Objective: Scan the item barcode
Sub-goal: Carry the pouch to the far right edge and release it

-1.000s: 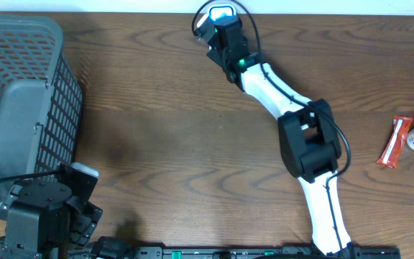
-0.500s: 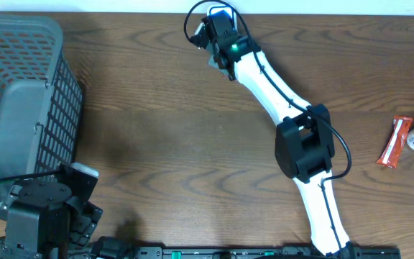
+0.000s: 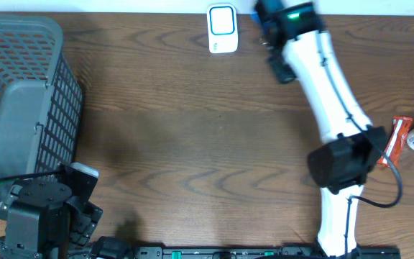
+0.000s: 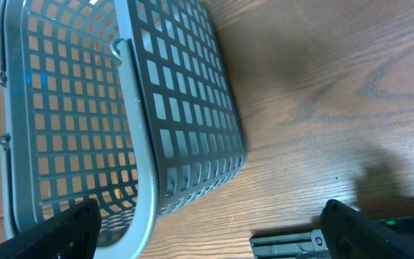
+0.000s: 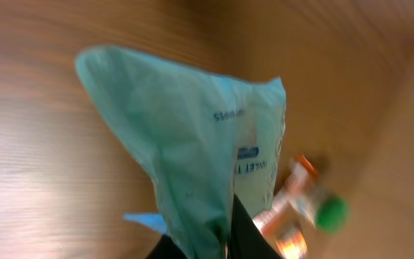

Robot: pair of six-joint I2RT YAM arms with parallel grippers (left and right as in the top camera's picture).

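At the worktop's far edge, near 1 o'clock, the right arm (image 3: 329,93) stretches out long, its right gripper (image 5: 225,234) clamped on a teal pouch (image 5: 192,137). It has swung off the white scanner (image 3: 222,29) at 12 o'clock, now uncovered. The left gripper (image 4: 207,237), jaws apart, sits by the basket (image 4: 185,108). The pouch's print is blurred.

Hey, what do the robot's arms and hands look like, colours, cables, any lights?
The right arm has white tube-like links, bulky black joint housings, a thin black cable looping beside it and a green light near the wrist. The left arm shows as a blocky black housing with a grey plate and a black wire. The left hand and the right hand both have black fingers.
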